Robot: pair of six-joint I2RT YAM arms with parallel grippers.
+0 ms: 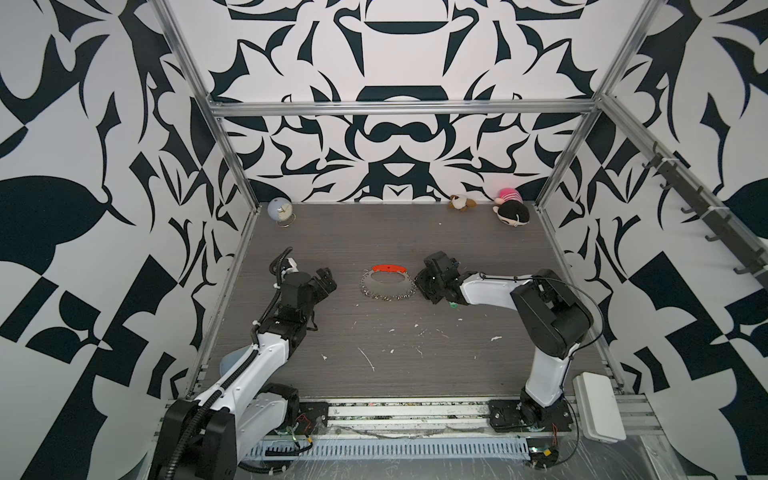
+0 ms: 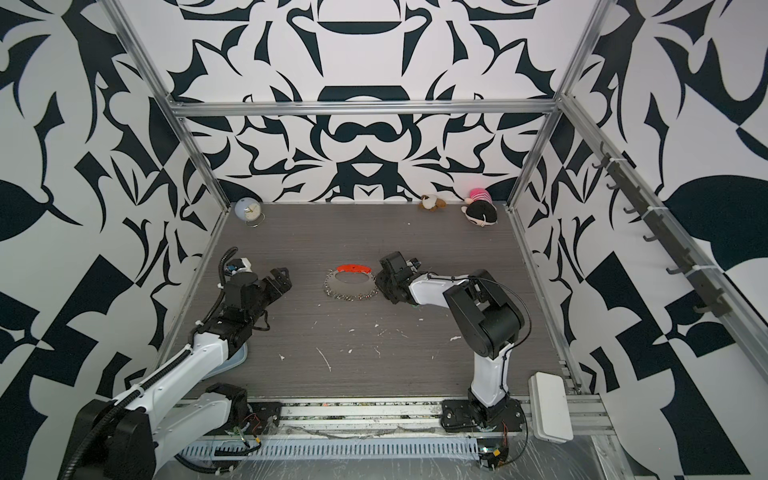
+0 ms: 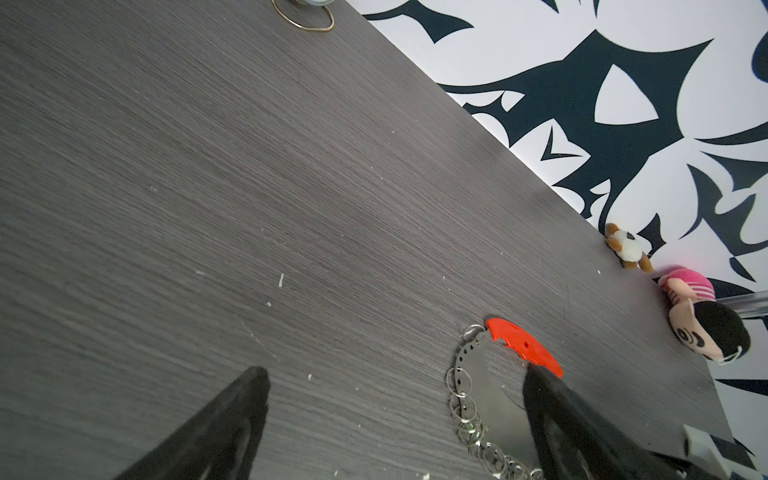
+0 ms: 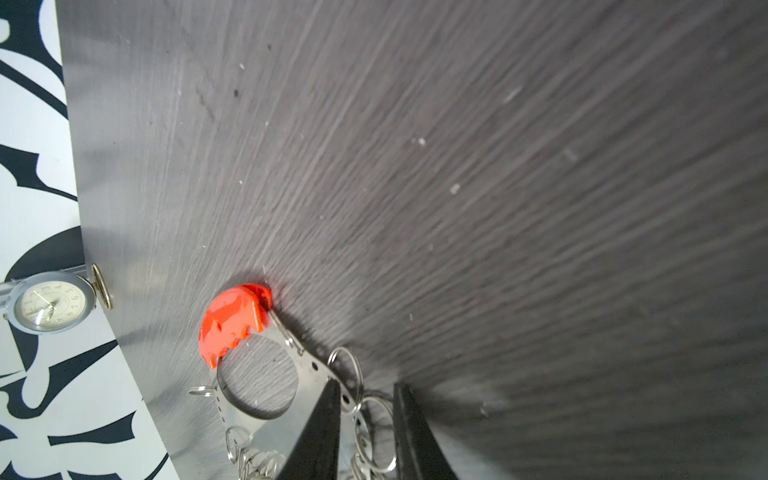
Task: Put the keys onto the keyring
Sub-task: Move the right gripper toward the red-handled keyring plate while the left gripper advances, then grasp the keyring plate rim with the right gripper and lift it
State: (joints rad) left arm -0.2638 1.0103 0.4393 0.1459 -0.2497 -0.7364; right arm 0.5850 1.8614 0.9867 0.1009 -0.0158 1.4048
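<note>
The keyring (image 1: pixel 386 286) (image 2: pixel 348 287) lies flat at mid-table, a silver band strung with small rings (image 3: pixel 459 380), with its red-orange piece (image 1: pixel 388 269) (image 3: pixel 523 347) (image 4: pixel 232 320) on the far side. My right gripper (image 1: pixel 419 284) (image 4: pixel 366 386) is low at its right rim. Its jaws are narrowly apart, one finger (image 4: pixel 328 415) over the band and small rings (image 4: pixel 376 424) in the gap. A bit of green, the keys (image 1: pixel 452 306), peeks from under the right forearm. My left gripper (image 1: pixel 328 280) (image 3: pixel 397 372) hovers wide open left of the keyring, holding nothing.
At the back wall stand a small clock (image 1: pixel 279 210) on the left, and a plush dog (image 1: pixel 461 203) and a doll (image 1: pixel 512 210) on the right. A pale blue tray (image 2: pixel 237 353) lies under the left arm. A white box (image 1: pixel 598 409) sits at the front right.
</note>
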